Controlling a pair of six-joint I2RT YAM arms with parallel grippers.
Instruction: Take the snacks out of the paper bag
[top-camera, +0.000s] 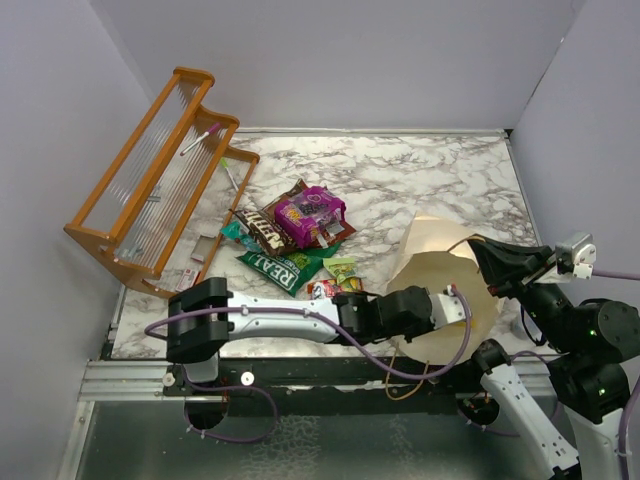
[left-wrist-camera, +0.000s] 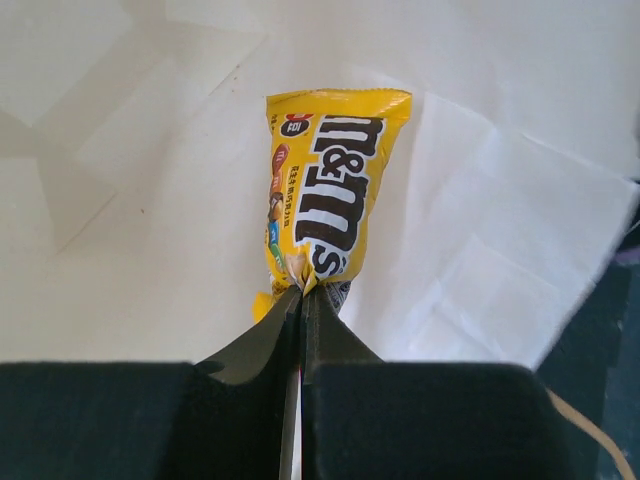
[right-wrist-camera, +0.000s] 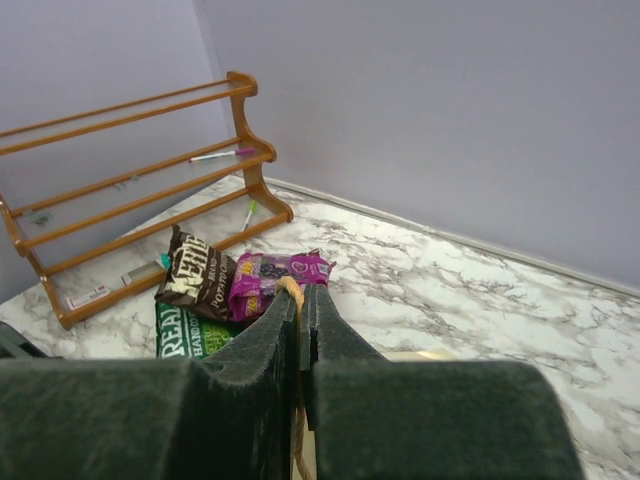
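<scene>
The paper bag (top-camera: 432, 240) lies on its side at the right of the table, its mouth toward the arms. My left gripper (top-camera: 452, 308) reaches into that mouth. In the left wrist view the left gripper (left-wrist-camera: 303, 290) is shut on the crimped near end of a yellow M&M's packet (left-wrist-camera: 330, 185), which lies on the bag's pale inner wall (left-wrist-camera: 500, 250). My right gripper (right-wrist-camera: 303, 292) is shut on the bag's brown cord handle (right-wrist-camera: 291, 288), at the bag's upper rim (top-camera: 476, 246). Other snacks lie in a pile on the table: a green bag (top-camera: 283, 266), a brown packet (top-camera: 262, 230) and a magenta one (top-camera: 312, 212).
An orange wooden rack (top-camera: 150, 175) stands tilted at the back left with a pen (top-camera: 200, 138) on it. Small yellow and red packets (top-camera: 338, 278) lie just left of the bag. Grey walls close the table at the back and on both sides.
</scene>
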